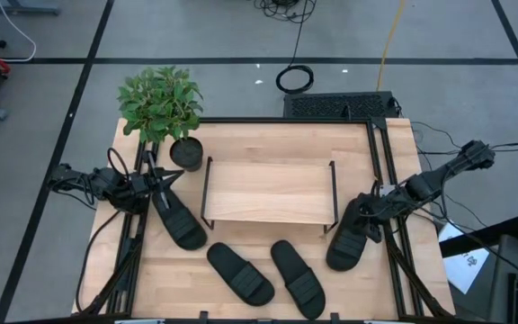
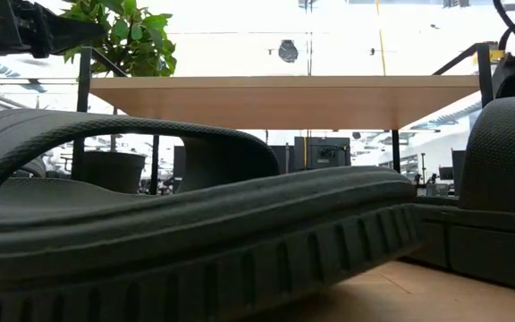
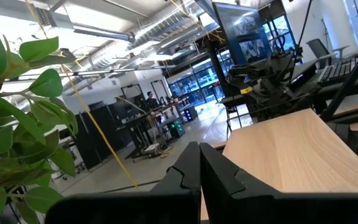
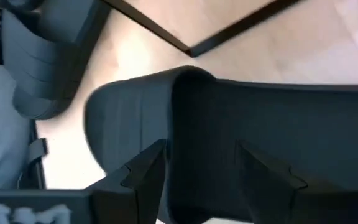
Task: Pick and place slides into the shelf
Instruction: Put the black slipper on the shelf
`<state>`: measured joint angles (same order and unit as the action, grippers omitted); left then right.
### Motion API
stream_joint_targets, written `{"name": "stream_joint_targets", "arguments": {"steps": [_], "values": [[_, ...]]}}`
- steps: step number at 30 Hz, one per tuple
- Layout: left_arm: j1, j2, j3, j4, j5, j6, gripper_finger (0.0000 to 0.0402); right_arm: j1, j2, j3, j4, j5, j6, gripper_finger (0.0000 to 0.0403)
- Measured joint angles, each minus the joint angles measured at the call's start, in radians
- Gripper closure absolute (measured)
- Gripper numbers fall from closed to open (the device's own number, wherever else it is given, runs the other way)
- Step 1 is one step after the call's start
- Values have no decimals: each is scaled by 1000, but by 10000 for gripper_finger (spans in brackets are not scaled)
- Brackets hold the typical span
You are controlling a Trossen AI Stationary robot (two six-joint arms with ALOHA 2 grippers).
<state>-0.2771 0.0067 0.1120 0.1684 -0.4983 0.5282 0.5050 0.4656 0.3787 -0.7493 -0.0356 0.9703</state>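
Your right tool [image 1: 363, 219] is straddling, fingers spread, the strap of the slide [image 1: 347, 236] lying just right of the shelf [image 1: 269, 191]; close squarely before lifting. Your left tool [image 1: 156, 183], fingers together and empty, is waiting by another slide [image 1: 177, 216].

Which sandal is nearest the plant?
The far-left slide, angled beside the shelf; its tip nearly reaches the pot. The other three lie farther away.

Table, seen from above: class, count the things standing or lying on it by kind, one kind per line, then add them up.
Slides: 4
Shelf: 1
Potted plant: 1
Total: 6
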Motion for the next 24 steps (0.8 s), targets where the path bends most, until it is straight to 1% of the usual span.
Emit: {"name": "stream_joint_targets", "arguments": {"steps": [3,7,11,15,19,21,24], "values": [[0,0,0,0,0,1,401,0,2,-6,49,-48,-11,221],[0,0,0,-6,0,12,401,0,19,-6,62,-95,34,221],[0,0,0,-9,0,12,401,1,48,-15,129,-101,36,221],[0,0,0,-9,0,12,401,1,91,-64,207,-129,40,221],[0,0,0,-10,0,9,401,1,119,-140,370,-175,59,221],[0,0,0,-10,0,8,401,1,121,-175,467,-180,62,222],[0,0,0,-10,0,8,401,0,122,-206,538,-208,52,225]]}}
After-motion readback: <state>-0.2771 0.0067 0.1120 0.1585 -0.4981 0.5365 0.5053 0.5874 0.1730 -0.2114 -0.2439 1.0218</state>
